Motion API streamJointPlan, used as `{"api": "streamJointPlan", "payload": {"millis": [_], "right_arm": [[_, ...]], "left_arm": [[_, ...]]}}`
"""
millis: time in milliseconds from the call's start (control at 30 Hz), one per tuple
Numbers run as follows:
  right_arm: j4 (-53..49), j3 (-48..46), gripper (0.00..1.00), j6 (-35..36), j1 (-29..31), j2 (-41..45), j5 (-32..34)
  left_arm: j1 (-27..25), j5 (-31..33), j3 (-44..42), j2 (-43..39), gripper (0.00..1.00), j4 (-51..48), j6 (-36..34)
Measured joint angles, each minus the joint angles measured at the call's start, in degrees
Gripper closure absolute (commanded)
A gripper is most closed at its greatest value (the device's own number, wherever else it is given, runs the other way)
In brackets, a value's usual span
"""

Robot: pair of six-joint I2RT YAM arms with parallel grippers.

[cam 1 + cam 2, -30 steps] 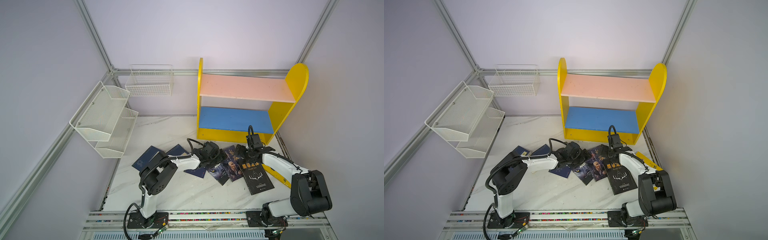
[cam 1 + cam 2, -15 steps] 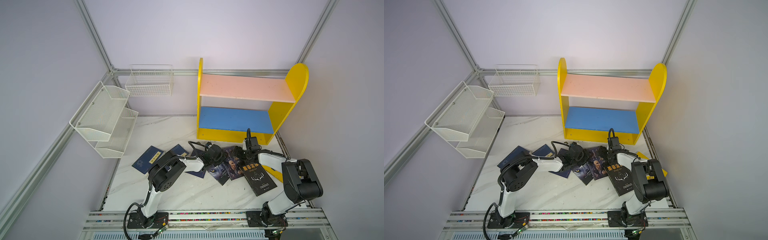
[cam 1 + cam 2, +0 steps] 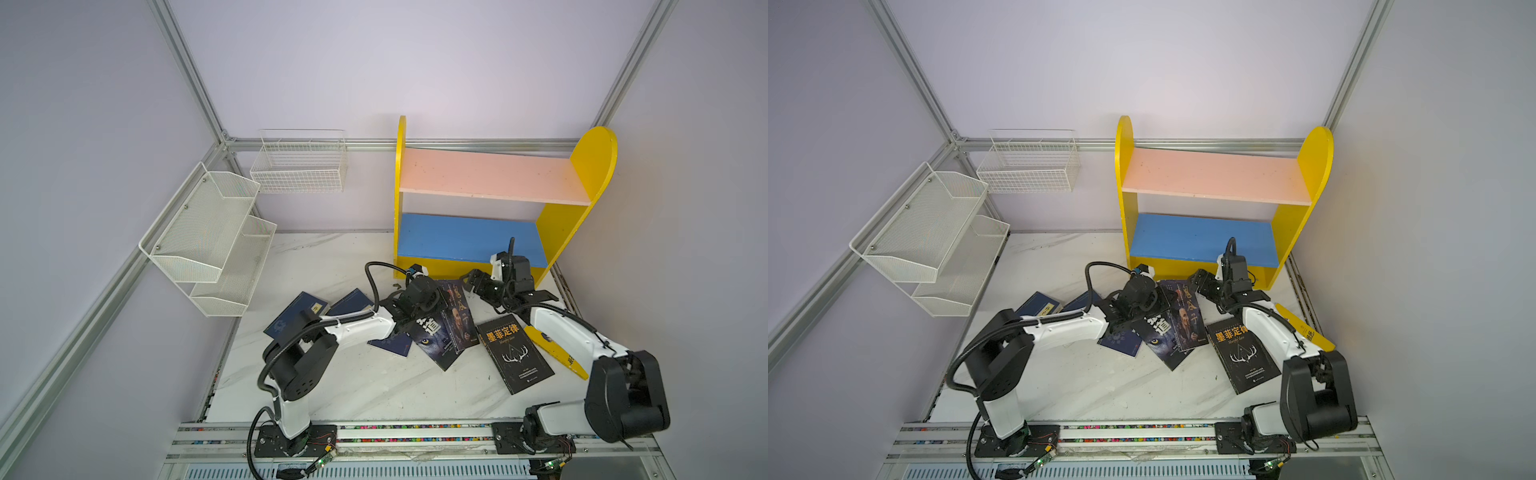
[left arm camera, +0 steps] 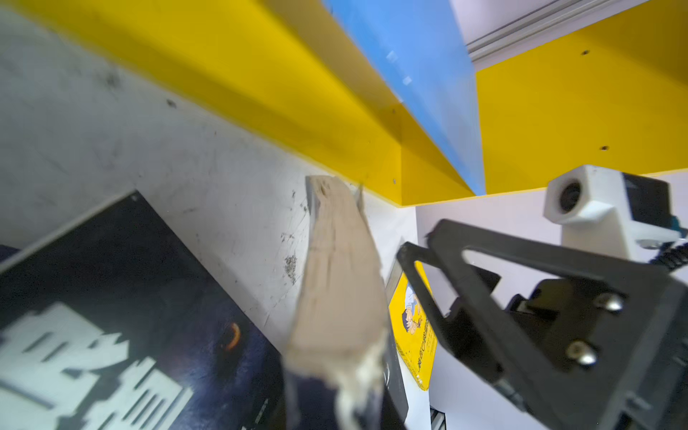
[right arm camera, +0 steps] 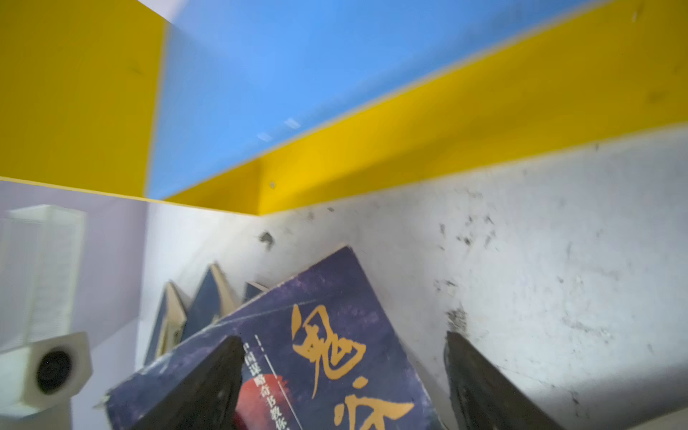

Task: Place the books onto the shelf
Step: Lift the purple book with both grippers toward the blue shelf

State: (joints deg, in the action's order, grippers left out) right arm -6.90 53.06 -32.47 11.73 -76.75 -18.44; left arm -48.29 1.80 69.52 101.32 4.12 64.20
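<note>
Narrowed from wide to a tight pinch, left hand [image 3: 432, 300] holds the gold-titled dark paperback [image 3: 459, 316] tilted on the table [image 3: 353, 386] before the shelf [image 3: 594, 166], right hand [image 5: 342, 337] spread wide above it; light and floppy, it likely wants gripping near the spine.

The shelf's [image 3: 594, 162] pink board [image 3: 490, 174] and blue board [image 3: 457, 239] are standing open in front; books [image 3: 440, 345], left arm [image 3: 357, 328] and right arm [image 3: 561, 332] are crowding the tabletop [image 3: 374, 382] before them
</note>
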Motion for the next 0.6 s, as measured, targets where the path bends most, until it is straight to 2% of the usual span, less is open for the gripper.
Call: {"api": "streamJointPlan", "payload": {"millis": [133, 267, 433, 600], "right_arm": [[0.3, 4.1, 0.12, -2.2, 0.0, 5.3, 0.8], [0.1, 6.0, 0.1, -5.2, -0.2, 5.8, 1.4], [-0.3, 8.4, 0.09, -8.0, -0.6, 5.6, 1.4], [0.4, 9.4, 0.08, -11.0, -0.8, 5.6, -1.5]], "left_arm": [[2.6, -0.5, 0.8, -7.9, 1.0, -6.2, -5.1], [5.3, -0.5, 1.0, -11.0, 1.0, -4.8, -5.5], [8.0, 0.0, 4.4, -8.7, 1.0, -0.6, -4.6], [10.1, 0.5, 11.6, -2.4, 1.0, 6.2, -3.3]]}}
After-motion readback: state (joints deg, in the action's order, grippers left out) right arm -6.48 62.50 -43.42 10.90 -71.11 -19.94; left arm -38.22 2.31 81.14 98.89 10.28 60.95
